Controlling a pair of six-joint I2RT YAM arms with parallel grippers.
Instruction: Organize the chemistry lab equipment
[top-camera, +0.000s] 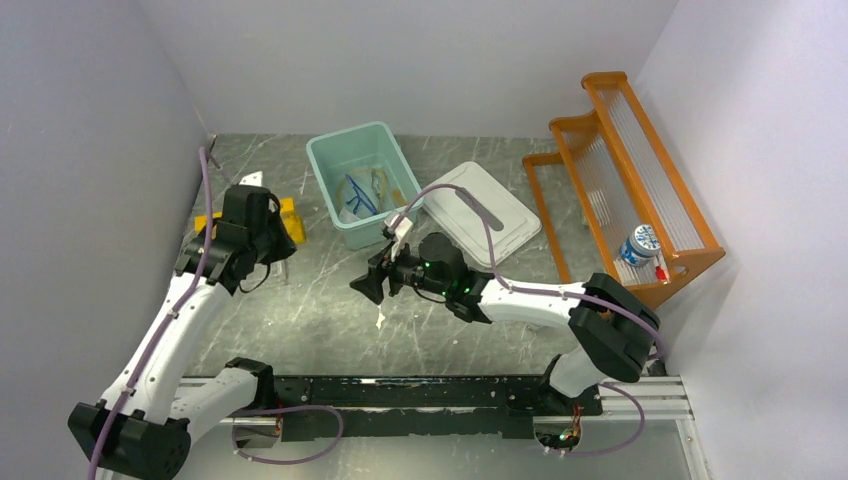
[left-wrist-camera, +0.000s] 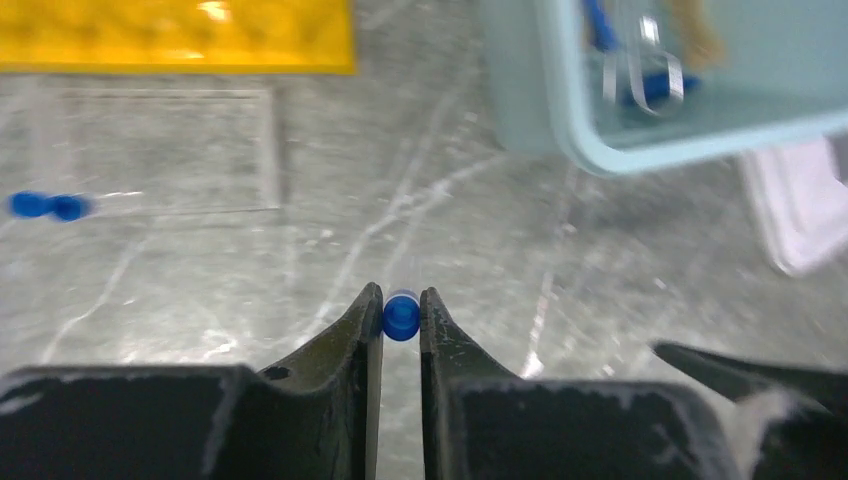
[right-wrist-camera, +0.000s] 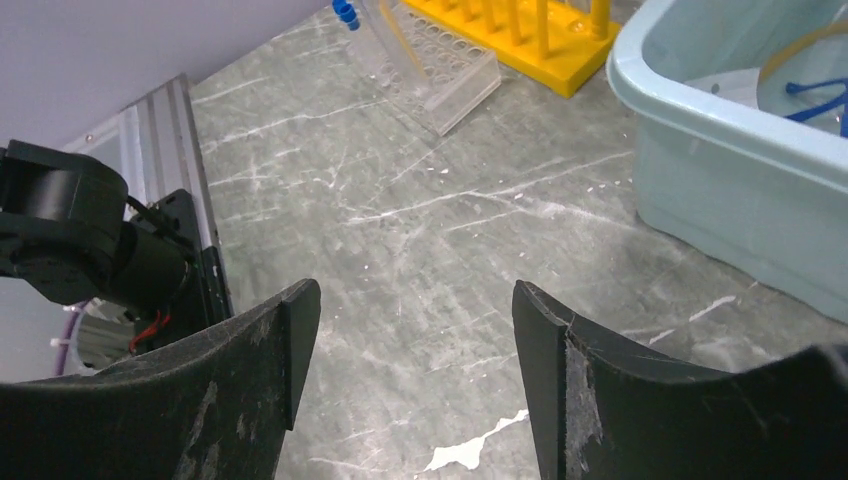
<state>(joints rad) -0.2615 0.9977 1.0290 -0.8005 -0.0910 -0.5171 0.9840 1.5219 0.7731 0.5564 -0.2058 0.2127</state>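
Observation:
In the left wrist view my left gripper (left-wrist-camera: 401, 298) is shut on a clear test tube with a blue cap (left-wrist-camera: 401, 318), seen end-on well above the table. From above, that gripper (top-camera: 283, 262) hangs next to the yellow tube rack (top-camera: 291, 221). Another blue-capped test tube (left-wrist-camera: 45, 205) lies by a clear rack (left-wrist-camera: 170, 150). My right gripper (right-wrist-camera: 415, 300) is open over bare table with nothing between its fingers; from above it (top-camera: 368, 285) sits at mid table. Silver forceps (left-wrist-camera: 640, 75) and blue-framed safety goggles (top-camera: 357, 193) lie in the teal bin (top-camera: 325, 165).
A white lid (top-camera: 490, 215) lies right of the bin. The orange wooden shelf (top-camera: 620, 180) stands at the far right with a white and blue bottle (top-camera: 640, 245) on it. A small white scrap (top-camera: 381, 320) lies below my right gripper.

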